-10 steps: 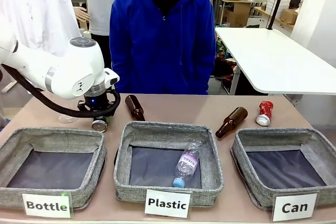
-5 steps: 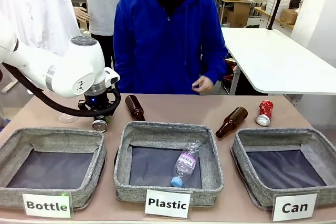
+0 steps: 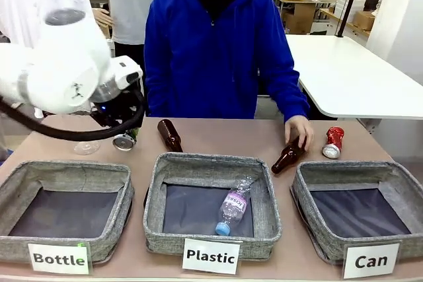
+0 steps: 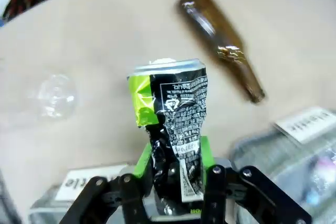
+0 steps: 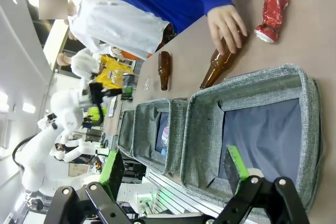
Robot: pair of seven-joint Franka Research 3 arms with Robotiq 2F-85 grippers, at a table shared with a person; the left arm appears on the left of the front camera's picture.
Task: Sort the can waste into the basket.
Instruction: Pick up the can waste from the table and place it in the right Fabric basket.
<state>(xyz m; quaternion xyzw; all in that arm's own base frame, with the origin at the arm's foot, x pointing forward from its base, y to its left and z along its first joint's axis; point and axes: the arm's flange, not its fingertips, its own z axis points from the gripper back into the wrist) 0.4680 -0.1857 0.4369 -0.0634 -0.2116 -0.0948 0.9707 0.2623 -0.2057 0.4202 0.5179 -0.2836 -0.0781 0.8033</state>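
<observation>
A crushed black-and-silver can (image 4: 170, 114) with yellow-green marks is held upright in my left gripper (image 4: 173, 182), which is shut on its lower part. In the front view this can (image 3: 124, 141) hangs above the table's far left, behind the "Bottle" basket, under my left gripper (image 3: 119, 130). A dented red can (image 3: 334, 142) lies on the table at the far right, behind the grey "Can" basket (image 3: 350, 170). My right gripper (image 5: 174, 165) stands open above the near side of the "Can" basket (image 5: 252, 85), with the red can (image 5: 272, 6) beyond it.
The person's hand (image 3: 299, 130) rests on a brown bottle (image 3: 289, 154) next to the red can. Another brown bottle (image 3: 169, 135) lies behind the "Plastic" basket (image 3: 211, 161), which holds a clear bottle (image 3: 232, 209). The "Bottle" basket (image 3: 66, 170) stands at the left.
My left arm has risen and lifted the black can off the table. The person's hand has come down onto the brown bottle at the right.
</observation>
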